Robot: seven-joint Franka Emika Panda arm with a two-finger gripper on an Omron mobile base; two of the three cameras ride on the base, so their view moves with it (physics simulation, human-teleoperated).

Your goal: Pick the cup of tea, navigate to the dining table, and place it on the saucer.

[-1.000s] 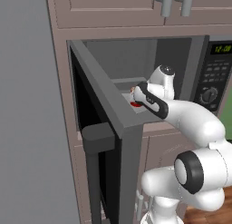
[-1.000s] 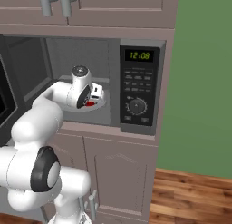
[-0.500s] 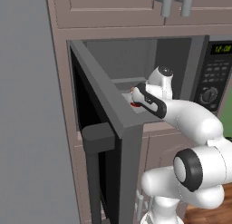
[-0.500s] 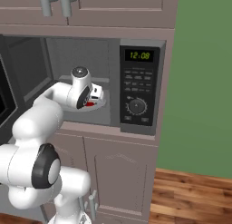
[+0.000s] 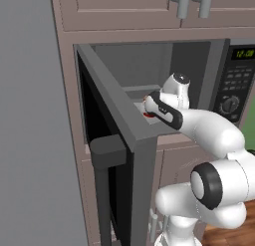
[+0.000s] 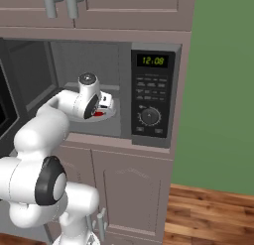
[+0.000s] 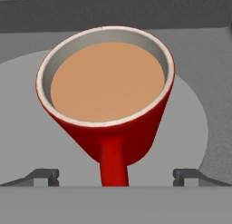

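Hand view: tool spread wide, nothing held, cup of tea dead ahead.
I'd advance level inside microwave, fingertips straddling handle and body, then close gently; the tea sits high.

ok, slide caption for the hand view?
Open gripper straddles the handle of the cup of tea on the microwave turntable.

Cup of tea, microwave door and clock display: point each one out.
cup of tea (image 7: 136, 137), hand view, red outer wall beside the handle.
microwave door (image 5: 117, 115), left base view, top edge of the open door.
clock display (image 6: 153, 60), right base view, green digits.
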